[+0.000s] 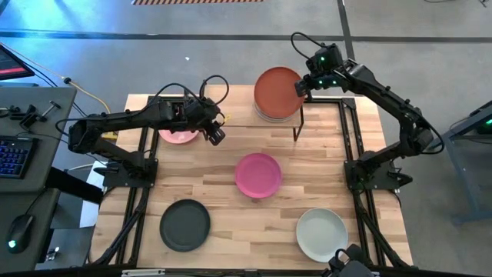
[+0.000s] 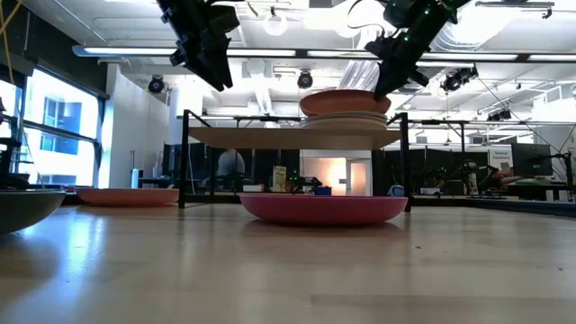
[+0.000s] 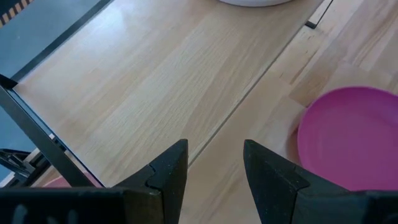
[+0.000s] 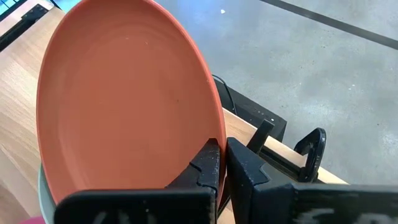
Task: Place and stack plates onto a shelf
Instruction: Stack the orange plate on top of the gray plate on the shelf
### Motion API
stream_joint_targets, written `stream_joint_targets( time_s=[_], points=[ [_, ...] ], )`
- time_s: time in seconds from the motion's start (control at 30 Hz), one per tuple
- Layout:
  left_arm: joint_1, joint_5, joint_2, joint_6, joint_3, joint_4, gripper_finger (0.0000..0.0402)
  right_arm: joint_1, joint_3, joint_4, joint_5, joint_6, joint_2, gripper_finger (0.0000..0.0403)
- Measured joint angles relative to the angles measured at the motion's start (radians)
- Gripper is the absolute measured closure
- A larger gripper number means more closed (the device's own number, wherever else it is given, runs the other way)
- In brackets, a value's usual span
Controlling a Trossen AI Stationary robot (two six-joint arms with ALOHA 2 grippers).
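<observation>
Our right gripper (image 4: 222,163) is pinched tight on the rim of the terracotta plate (image 1: 278,90), at its edge toward the right arm, and holds it over the stack of plates (image 2: 345,120) already on the shelf (image 2: 288,136). From the table-level view the plate sits just on or barely above that pile, tipped a little upward on the gripped side — we cannot tell whether it is fully seated. To finish well, we should lower that edge until the plate lies flat and centred on the stack, then part the fingers and draw back without dragging the rim sideways; a skewed release could slide it off the pile.

Our left gripper (image 3: 213,168) hangs with its fingers spread and nothing between them, raised over the shelf's left part, to the right of the light pink plate (image 1: 177,136) that shows beside the arm in the overhead view. On the table wait the magenta plate (image 1: 257,175) near the middle, the charcoal plate (image 1: 184,225) toward the front left and the pale mint-white plate (image 1: 321,234) at front right — all well apart.
</observation>
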Motion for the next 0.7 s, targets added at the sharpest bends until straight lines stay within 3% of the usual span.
stream_joint_targets(
  time_s=[0.53,0.7],
  points=[
    [0.000,0.000,0.000,0.000,0.000,0.000,0.0254,0.027,0.000,-0.034,-0.012,0.033,0.036,0.0402],
    [0.000,0.000,0.000,0.000,0.000,0.000,0.0254,0.027,0.000,-0.040,0.039,0.033,0.051,0.0402]
  ],
)
